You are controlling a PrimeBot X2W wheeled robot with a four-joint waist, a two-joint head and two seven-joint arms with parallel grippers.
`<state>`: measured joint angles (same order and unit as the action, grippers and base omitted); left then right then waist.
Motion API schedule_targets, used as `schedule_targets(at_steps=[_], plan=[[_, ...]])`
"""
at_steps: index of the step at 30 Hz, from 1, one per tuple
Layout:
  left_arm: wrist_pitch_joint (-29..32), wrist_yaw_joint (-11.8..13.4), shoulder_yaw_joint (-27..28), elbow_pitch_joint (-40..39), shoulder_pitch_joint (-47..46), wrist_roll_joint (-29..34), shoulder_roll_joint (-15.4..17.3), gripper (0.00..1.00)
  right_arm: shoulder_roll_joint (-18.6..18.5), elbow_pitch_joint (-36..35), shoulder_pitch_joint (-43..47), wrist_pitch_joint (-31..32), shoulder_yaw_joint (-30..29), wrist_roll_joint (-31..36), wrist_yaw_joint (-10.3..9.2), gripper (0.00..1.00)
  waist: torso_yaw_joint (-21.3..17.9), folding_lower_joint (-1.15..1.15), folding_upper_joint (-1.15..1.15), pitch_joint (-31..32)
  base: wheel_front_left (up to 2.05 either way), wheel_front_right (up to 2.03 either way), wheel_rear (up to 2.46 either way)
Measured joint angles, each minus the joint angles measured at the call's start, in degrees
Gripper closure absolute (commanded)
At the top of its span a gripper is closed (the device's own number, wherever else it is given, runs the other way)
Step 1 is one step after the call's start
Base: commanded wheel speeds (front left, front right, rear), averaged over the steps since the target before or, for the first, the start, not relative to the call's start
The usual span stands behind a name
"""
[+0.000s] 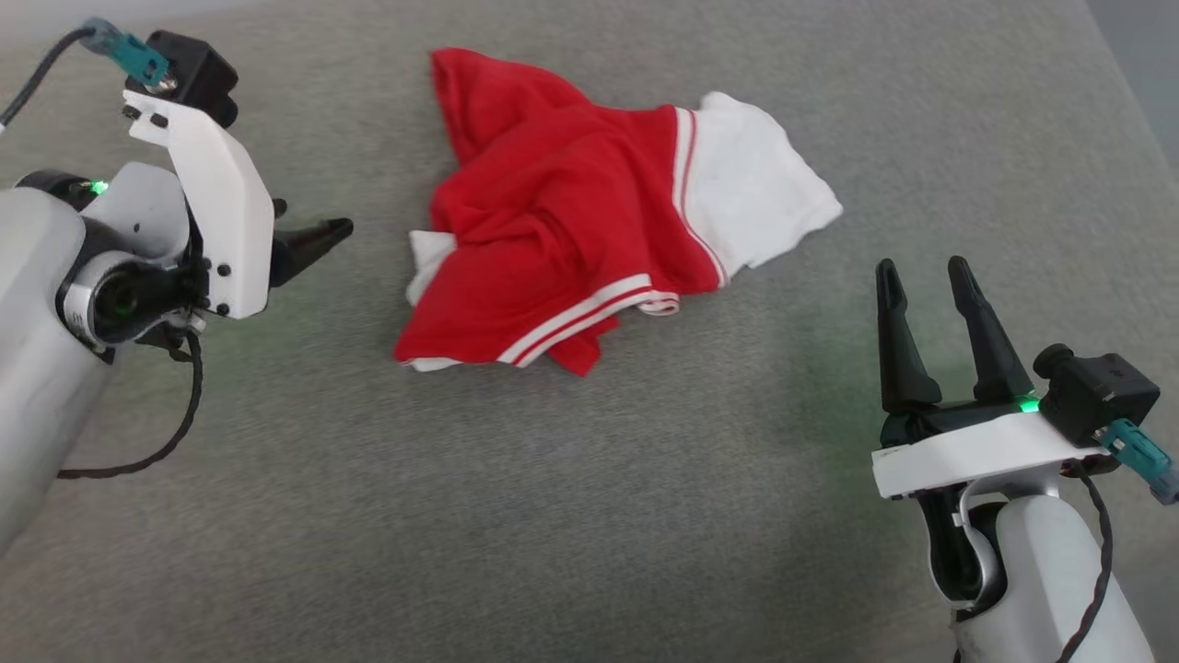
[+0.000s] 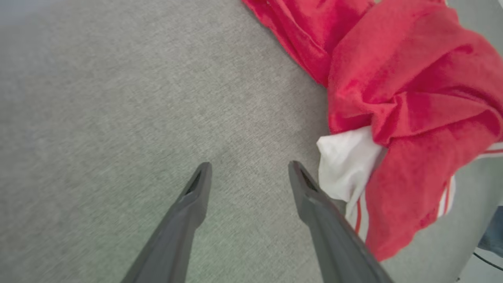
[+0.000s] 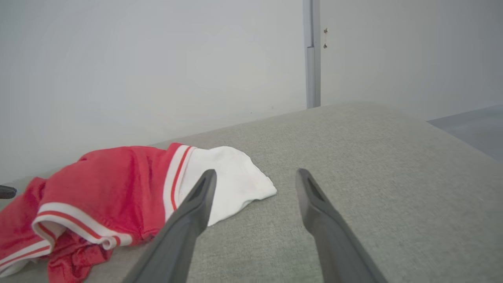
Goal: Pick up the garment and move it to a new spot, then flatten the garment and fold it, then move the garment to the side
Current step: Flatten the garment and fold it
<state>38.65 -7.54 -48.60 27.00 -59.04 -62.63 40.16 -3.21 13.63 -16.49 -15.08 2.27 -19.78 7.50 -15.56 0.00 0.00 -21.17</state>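
A red short-sleeved garment (image 1: 562, 221) lies crumpled in a loose heap on a grey, fabric-covered surface (image 1: 589, 516), with one white sleeve (image 1: 760, 189) spread flat at the heap's right side. A band of red-and-white striped trim (image 1: 580, 313) curls along the edge of the garment nearest the robot. More white cloth peeks out from under the red folds at the heap's left side. The left pincer (image 1: 318, 221) hovers just to the left of the garment, its two dark fingers pointing toward the heap and spread wide, with nothing between them. In the left wrist view one finger (image 2: 314, 200) stands close beside the white fold at the garment's edge, while the head view shows a strip of bare grey between fingertip and cloth. The right pincer (image 1: 922, 264) waits to the right of the garment and nearer the robot, apart from the white sleeve. Its fingers point up and away, parted to their full width, and hold nothing. Beyond the garment, in the right wrist view, rises a plain pale wall (image 3: 157, 59) with a grey upright post (image 3: 312, 55).
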Motion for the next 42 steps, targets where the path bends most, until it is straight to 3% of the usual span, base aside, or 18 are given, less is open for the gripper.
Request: schedule_targets(at_steps=[6,20,21,22,23,24,36,42], plan=[[3.7,0.0,-3.1,0.9,-1.9,-6.0,-1.0,0.0,0.1,-0.2,0.0,0.0,-0.2,-1.5,0.0,0.0,-2.7,0.0,0.0,-1.9,0.0,0.0,0.0],[2.5,0.0,-8.9,0.9,-4.2,-11.4,-1.6,0.02,0.2,-0.3,-0.9,0.0,1.0,-2.6,0.0,0.0,-4.0,0.0,0.0,-3.0,0.0,0.0,0.0],[2.4,0.0,-9.1,0.9,-4.2,-11.9,-1.6,0.25,0.2,-0.3,-1.0,0.0,1.0,-2.6,0.0,0.0,-4.1,0.0,0.0,-3.0,0.0,0.0,0.0],[2.5,0.0,-9.4,0.9,-4.3,-12.5,-1.6,0.54,0.1,-0.4,-1.0,0.0,0.9,-2.6,0.0,0.0,-4.1,0.0,0.0,-3.0,0.0,0.0,0.0],[2.6,0.0,-9.8,0.8,-4.4,-12.8,-1.5,0.68,0.1,-0.4,-1.0,0.0,0.8,-2.6,0.0,0.0,-4.2,0.0,0.0,-3.0,0.0,0.0,0.0],[2.6,0.0,-10.1,0.6,-4.5,-13.1,-1.4,1.0,0.1,-0.4,-1.0,0.0,0.8,-2.6,0.0,0.0,-4.2,0.0,0.0,-2.9,0.0,0.0,0.0],[-2.4,0.0,-12.0,-1.2,-6.5,-16.1,-1.2,1.0,0.2,-0.1,-0.4,0.0,-0.6,-1.8,0.0,0.0,-1.7,0.0,0.0,-0.7,0.0,0.0,0.0],[-6.7,0.0,-11.4,-0.4,-5.3,-17.6,4.1,1.0,0.2,0.2,0.6,0.0,-1.0,-0.2,0.0,0.0,0.9,0.0,0.0,1.9,0.0,0.0,0.0]])
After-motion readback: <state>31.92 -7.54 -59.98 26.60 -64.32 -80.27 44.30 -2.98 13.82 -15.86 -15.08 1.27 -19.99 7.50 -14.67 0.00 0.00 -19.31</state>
